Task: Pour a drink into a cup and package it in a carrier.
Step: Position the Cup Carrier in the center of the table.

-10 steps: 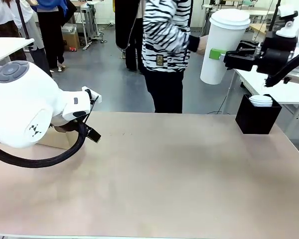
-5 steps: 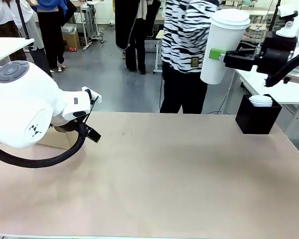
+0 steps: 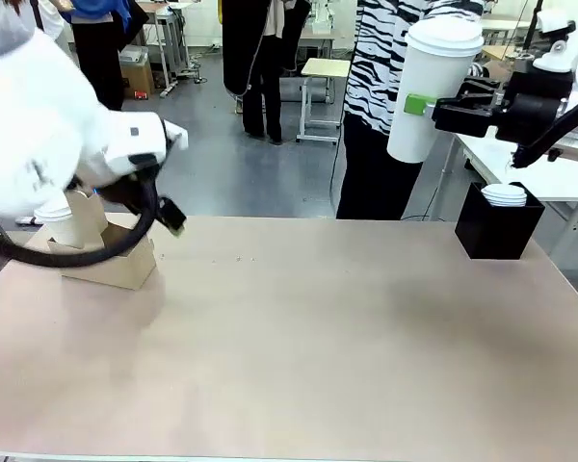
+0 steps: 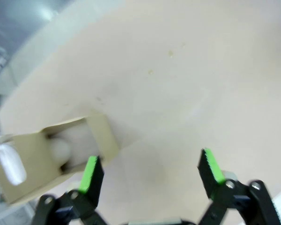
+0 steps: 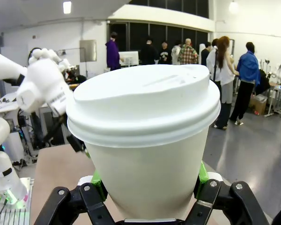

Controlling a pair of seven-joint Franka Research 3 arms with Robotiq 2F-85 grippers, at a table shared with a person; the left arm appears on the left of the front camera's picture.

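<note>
Clenched on the tall white lidded paper cup, the right pincer should lower it upright into the tan cardboard carrier, with the released left pincer moved clear of that carrier.

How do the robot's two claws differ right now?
The left gripper is open and empty, pointing down at the table near the carrier. The right gripper is shut on a lidded white cup, held upright in the air. Both have black fingers with green pads.

Front cam across table; wrist cams close-up.
</note>
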